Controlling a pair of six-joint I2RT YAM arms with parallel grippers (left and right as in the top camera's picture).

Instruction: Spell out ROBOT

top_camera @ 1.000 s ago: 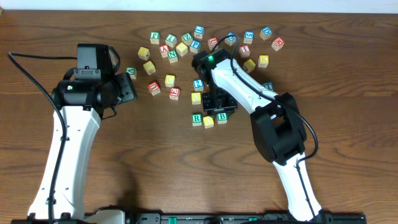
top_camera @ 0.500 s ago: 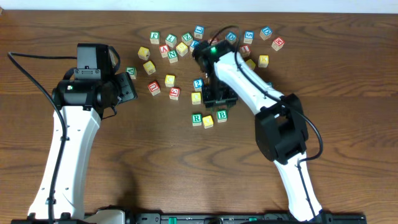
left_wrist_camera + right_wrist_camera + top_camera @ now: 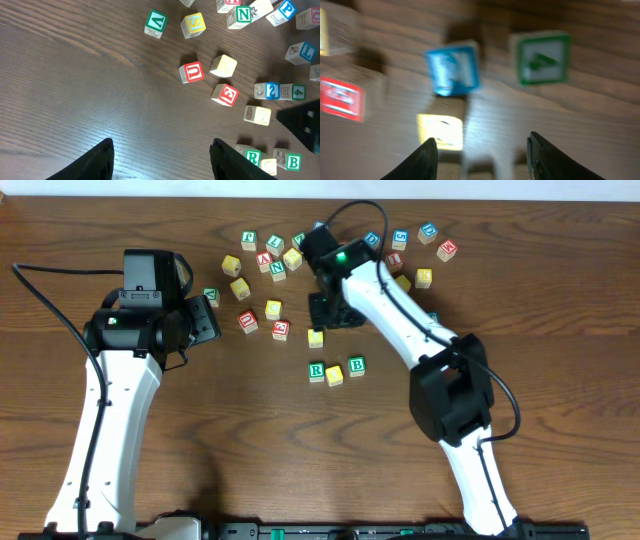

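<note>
Three cubes stand in a row on the table: the green-lettered R (image 3: pixel 316 370), a yellow-faced cube (image 3: pixel 335 376) and the green-lettered B (image 3: pixel 356 366). The left wrist view shows the same R (image 3: pixel 252 157) and B (image 3: pixel 292 161). A second yellow-faced cube (image 3: pixel 316 338) lies just behind the row. My right gripper (image 3: pixel 330 312) hangs above the table behind it, open and empty; its blurred wrist view shows that gripper (image 3: pixel 482 155) over a yellow cube (image 3: pixel 440 131). My left gripper (image 3: pixel 205 320) is open and empty over bare wood. I cannot make out the T.
Several loose letter cubes are scattered along the far side, such as a green N (image 3: pixel 277 270), a red-lettered cube (image 3: pixel 247 321) and a yellow cube (image 3: pixel 240 288). A blue-faced cube (image 3: pixel 452 70) and a green-faced cube (image 3: pixel 542 59) lie ahead of the right fingers.
The right gripper has opened wider, moved away from the B cube at the right end of the row, and drawn back towards the far pile. The left arm has not moved.
</note>
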